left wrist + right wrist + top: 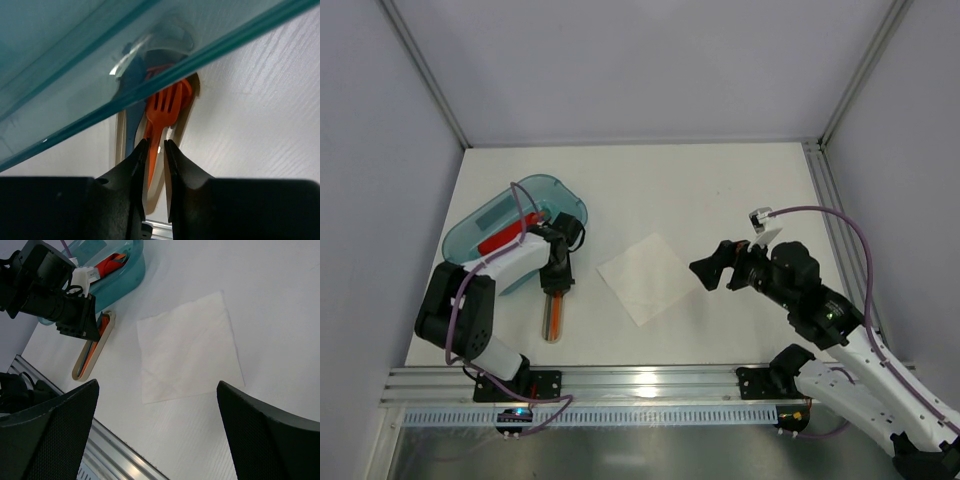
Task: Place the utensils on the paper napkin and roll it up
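The left claw (557, 283) (156, 142) hangs low over a slim beige holder (553, 328) (84, 369) that lies on the white worktop (720, 190) just beside the teal tray (560, 185) (127, 277). Its fingers (135, 165) are drawn in to a narrow slit, and the handle of the orange fork (162, 107) runs down between them. One finger looks to be against the handle, but I cannot tell whether the fork is truly clamped. The fork lies in the holder with its prongs pointing away from the claw, partly under the tray's rim in the left wrist view. A blue utensil (130, 97) lies alongside it in the same holder. Another red-orange piece (505, 237) (107, 265) sits inside the tray.

The paper napkin (648, 278) (190, 352) lies flat and bare on the worktop between the two arms, well apart from the holder. One corner points toward the arms' bases, and faint creases cross it.

The right claw (705, 270) (157, 385) is spread as wide apart as it goes and holds nothing. It hovers above the napkin's right edge without touching it, with its fingers (60, 415) framing the sheet in the right wrist view.
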